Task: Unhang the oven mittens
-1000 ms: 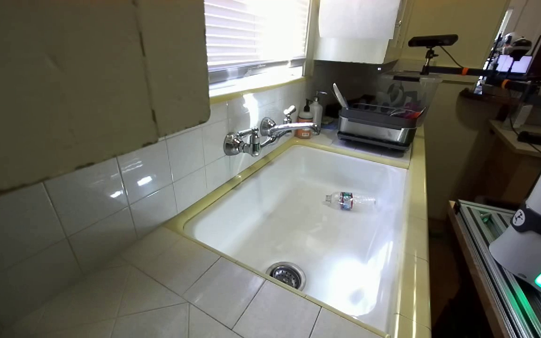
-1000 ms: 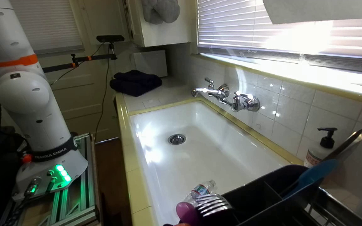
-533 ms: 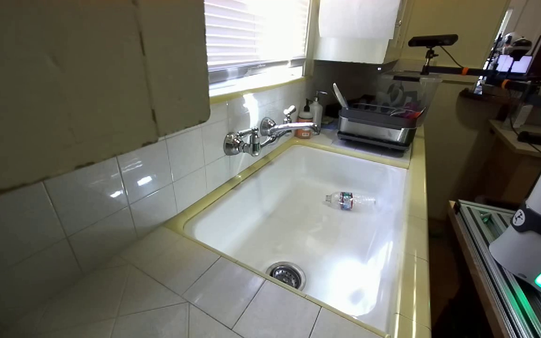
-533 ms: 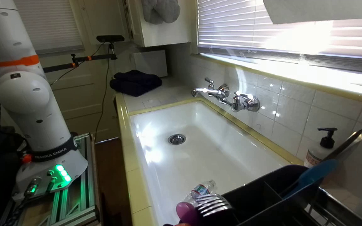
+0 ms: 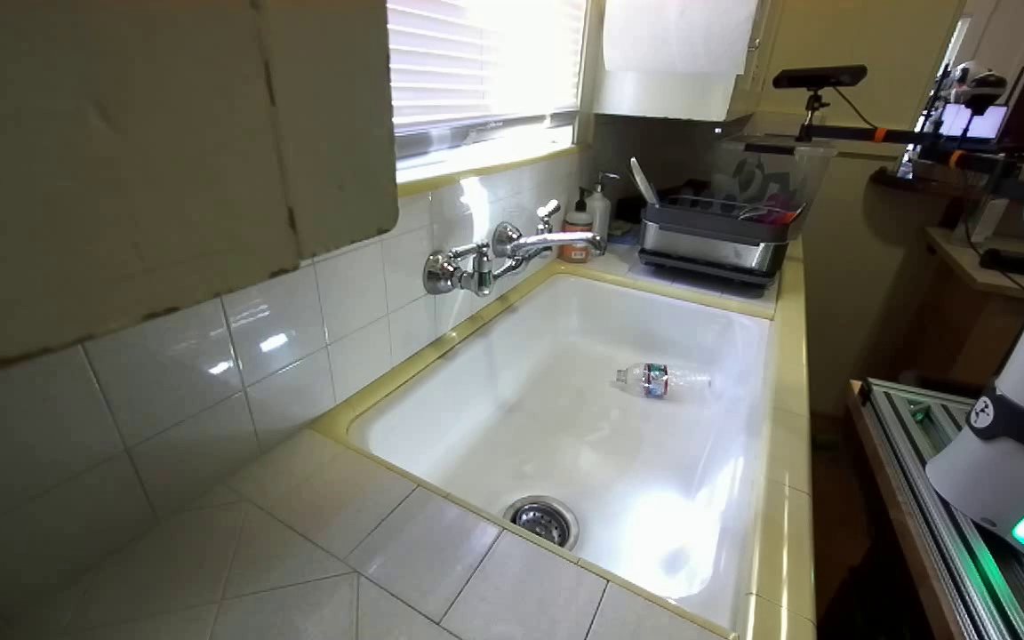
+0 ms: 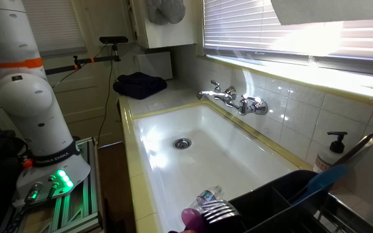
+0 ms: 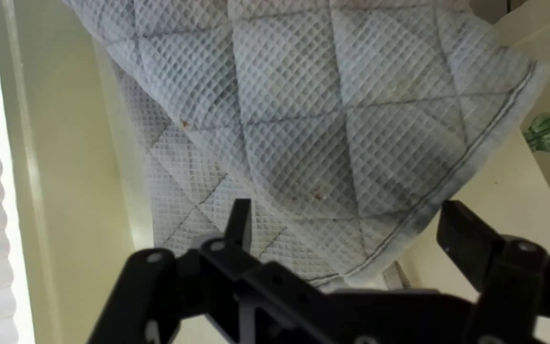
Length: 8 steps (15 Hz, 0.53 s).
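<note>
Mittens (image 7: pixel 342 119): quilted, pale grey, one overlapping another in the wrist view; in an exterior view I see them hung against the side of the cabinet (image 6: pixel 173 35), rounded ends down, tops cropped.
Cuff (image 7: pixel 461 165): hemmed edge of the front mitten, slanting from upper right to bottom middle of my wrist view.
Gripper (image 7: pixel 346 205): at the bottom of the wrist view, pointing toward the mittens.
Fingers (image 7: pixel 240 222): wide apart, part of the cuff between them in that view; I cannot tell whether either touches fabric.
Knob (image 7: pixel 549 133): green, see-through, right of the mittens in the wrist view.
Arm (image 6: pixel 28 94): upright beside the sink (image 6: pixel 212 155) in both exterior views; its upper part lies beyond my frame.
Faucet (image 6: pixel 231 98): fixed to the tiled wall (image 6: pixel 309 106).
Bottle (image 5: pixel 661 380): clear, lying on its side in the sink.
Rack (image 5: pixel 712 240): on the counter (image 5: pixel 620 260) at one end of the sink, holding utensils (image 6: pixel 219 212).
Dark cloth (image 6: pixel 139 84): bunched at the opposite end.
</note>
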### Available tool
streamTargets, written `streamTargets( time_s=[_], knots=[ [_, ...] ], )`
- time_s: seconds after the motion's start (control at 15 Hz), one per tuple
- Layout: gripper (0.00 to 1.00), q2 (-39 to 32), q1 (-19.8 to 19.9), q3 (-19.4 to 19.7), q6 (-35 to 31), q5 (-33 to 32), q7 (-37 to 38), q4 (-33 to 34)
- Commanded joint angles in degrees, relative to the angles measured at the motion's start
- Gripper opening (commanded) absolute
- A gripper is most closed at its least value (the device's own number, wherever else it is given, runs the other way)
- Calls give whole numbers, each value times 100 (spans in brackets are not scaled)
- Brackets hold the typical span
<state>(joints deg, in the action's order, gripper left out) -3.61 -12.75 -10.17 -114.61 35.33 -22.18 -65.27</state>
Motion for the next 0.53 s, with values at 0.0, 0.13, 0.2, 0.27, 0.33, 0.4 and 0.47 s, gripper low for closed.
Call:
streamTargets(
  time_s=[0.0, 0.13, 0.2, 0.27, 0.33, 0.4, 0.47],
  knots=[
    [100, -246, -74, -56, 188, -129, 290, 319],
    [94, -298, -86, -73, 197, -130, 325, 326],
    [74, -316, -90, -76, 179, -140, 317, 312],
    [66, -336, -92, -72, 198, -128, 330, 316],
    [58, -351, -92, -68, 209, -137, 346, 321],
    [50, -359, -89, -64, 217, -141, 356, 325],
    [42, -366, -85, -59, 233, -143, 370, 337]
  ],
)
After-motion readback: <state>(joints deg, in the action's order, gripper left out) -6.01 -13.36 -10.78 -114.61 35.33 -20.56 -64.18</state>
